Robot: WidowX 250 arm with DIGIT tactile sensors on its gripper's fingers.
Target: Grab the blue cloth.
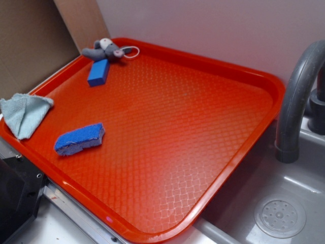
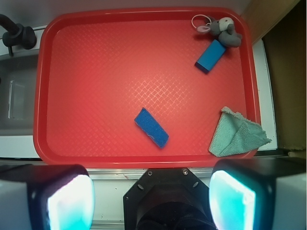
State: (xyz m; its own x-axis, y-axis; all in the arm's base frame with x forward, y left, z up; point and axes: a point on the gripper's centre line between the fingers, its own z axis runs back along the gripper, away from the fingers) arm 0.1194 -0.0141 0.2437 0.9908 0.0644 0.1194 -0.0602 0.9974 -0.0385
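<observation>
Hanging high above the near rim of the red tray [image 2: 144, 14], the hand [image 2: 152, 194] shows in the wrist view as two blurred, pale-lit fingers [image 2: 62, 201] set wide apart with nothing between them, so it is open and well clear of everything below.

Nearest to it in that view lies the blue cloth [image 2: 236, 134], a pale blue-grey rag folded into a rough triangle. It sits at the tray's near right corner, draped partly over the rim, with one point reaching outward past the tray's edge. Its long axis runs along the near rim, from the broad folded side inside the tray to the tip beyond the rim. In the exterior view the same cloth [image 1: 23, 113] hangs over the tray's left edge.

Just beyond, apart from the cloth, a deep blue sponge [image 2: 151, 127] with a rough top lies flat on the tray floor, angled diagonally.

Farther still, near the far right corner in the wrist view, a smooth blue block [image 2: 210, 56] rests close beside a small grey stuffed mouse [image 2: 223, 31] with a white loop.

Beside the tray, the exterior view shows a grey sink [image 1: 284, 203] and a curved grey faucet [image 1: 297, 96].
</observation>
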